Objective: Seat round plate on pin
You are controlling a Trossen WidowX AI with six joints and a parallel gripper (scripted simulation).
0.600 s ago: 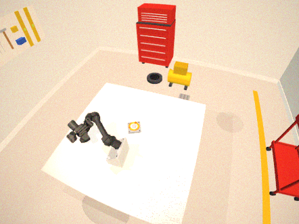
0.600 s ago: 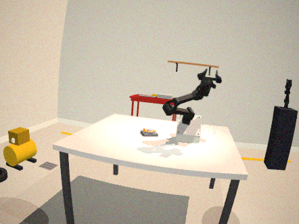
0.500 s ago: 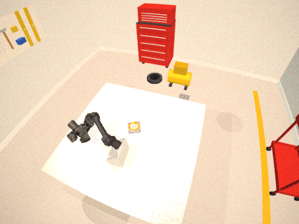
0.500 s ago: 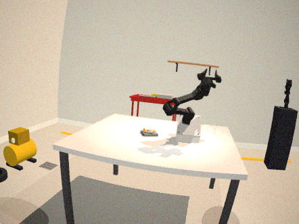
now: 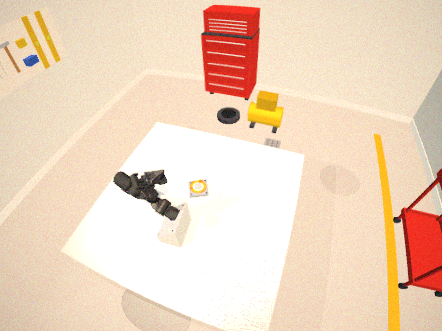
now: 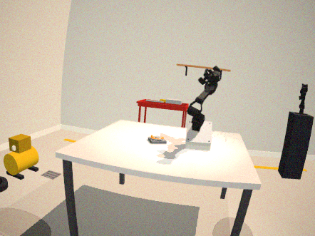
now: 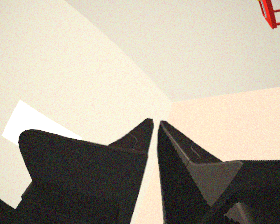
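Observation:
The round plate, orange with a pale centre, is on the grey square base on the white table. It is too small in these views to tell its tilt, or where its tab, hole and the pin are. My gripper is shut and empty, its fingertips nearly together in the wrist view. It is raised high above the table, well clear of the plate and touching nothing. The wrist view shows neither plate nor base.
The arm's white mounting block stands on the white table beside the base. A red tool cabinet, a tyre, a yellow compressor and a red cart stand away from the table.

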